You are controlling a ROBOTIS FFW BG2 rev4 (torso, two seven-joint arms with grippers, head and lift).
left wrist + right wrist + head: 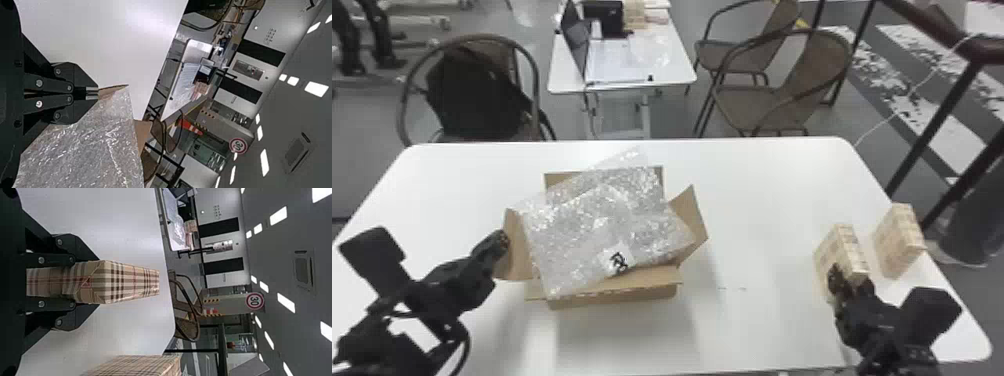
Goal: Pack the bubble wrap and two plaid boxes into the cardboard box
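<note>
The bubble wrap [602, 225] lies across the top of the cardboard box [614, 296], whose flaps stand out around it. My left gripper [503, 240] is at the box's left flap; in the left wrist view my left gripper [93, 93] is shut on the flap's edge [112, 90], beside the bubble wrap [90, 149]. On the right, one plaid box [836, 247] stands on the table within my right gripper [847, 281]. The right wrist view has my right gripper [80, 282] shut on that plaid box [131, 282], fingers on both its sides. Another plaid box [898, 240] stands to its right.
The white table [762, 200] has its right edge close to the outer plaid box. Beyond the far edge stand chairs [782, 100] and a smaller table [662, 55]. A dark railing [952, 100] runs along the right.
</note>
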